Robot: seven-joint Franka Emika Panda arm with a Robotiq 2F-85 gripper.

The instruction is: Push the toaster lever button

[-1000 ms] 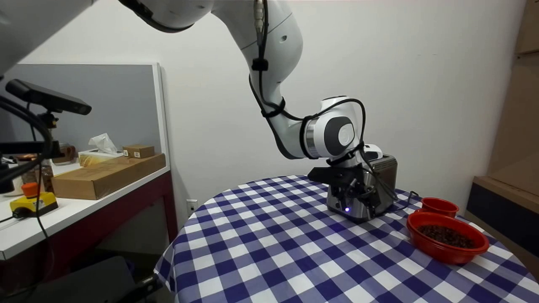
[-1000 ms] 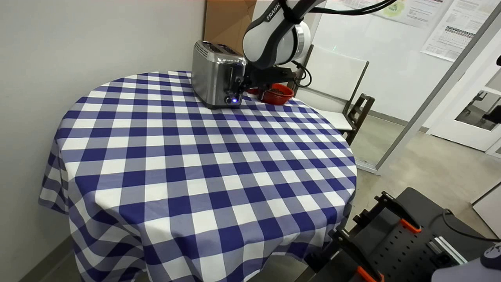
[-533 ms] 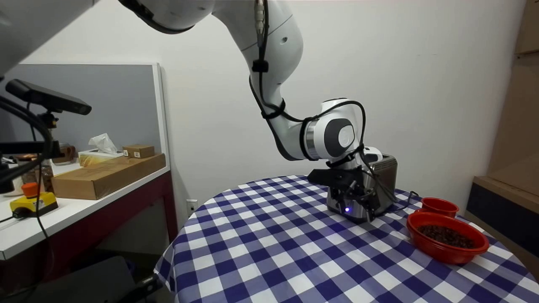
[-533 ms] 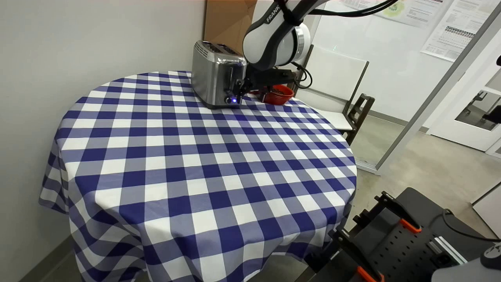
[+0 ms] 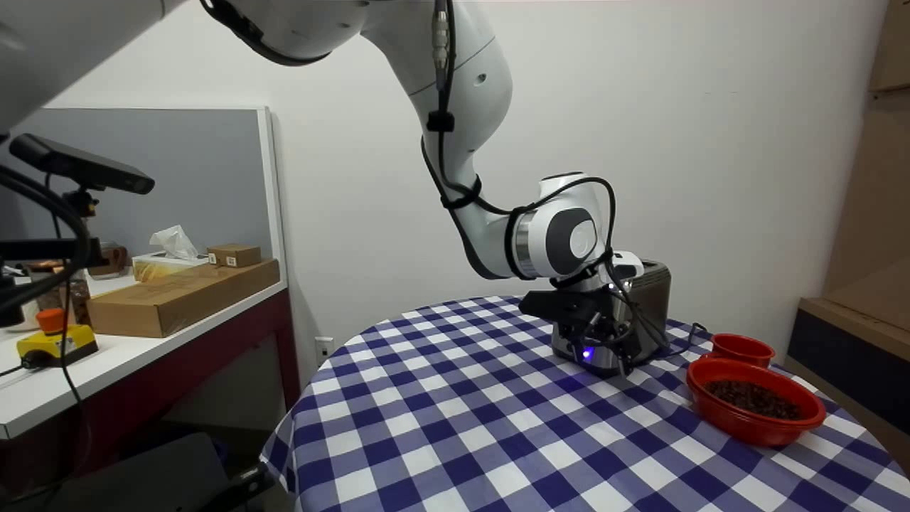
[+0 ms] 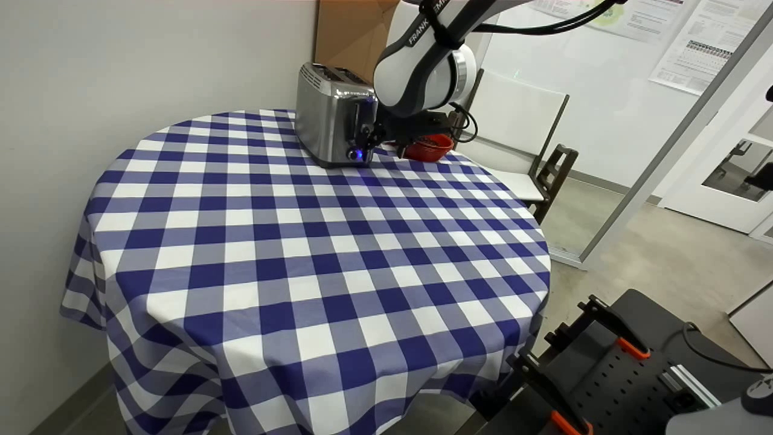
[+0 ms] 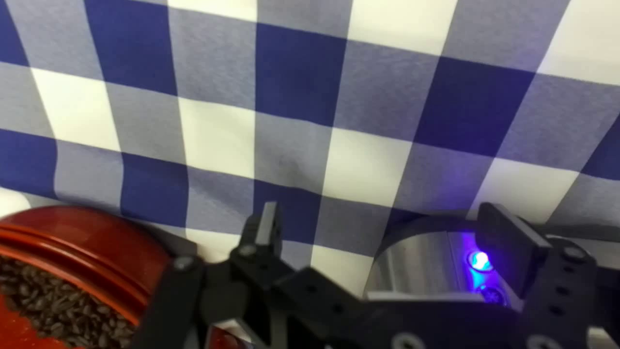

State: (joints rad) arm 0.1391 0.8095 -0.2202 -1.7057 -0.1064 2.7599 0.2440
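Note:
The brushed-silver toaster stands upright on the checked cloth, in both exterior views (image 5: 655,288) (image 6: 315,115), with part of its front in the wrist view (image 7: 416,264). A blue light (image 6: 360,154) glows low on its front, beside a dark knob (image 6: 351,154). A dark vertical slot shows above; I cannot tell the lever from the dark gripper parts there. My gripper (image 7: 387,228) is open with nothing between its fingers. It is tilted down close to the toaster's front. One finger (image 7: 508,247) overlaps the front next to the light; I cannot tell whether it touches.
A red bowl (image 5: 718,419) with dark beans stands beside the toaster, near the gripper's other finger in the wrist view (image 7: 111,242). A red cup (image 5: 741,348) stands behind it. A black cord (image 5: 686,345) lies by the toaster. The wall is close behind.
The arm and gripper have moved down and tilted only very slightly. The toaster, bowl and cup have not moved.

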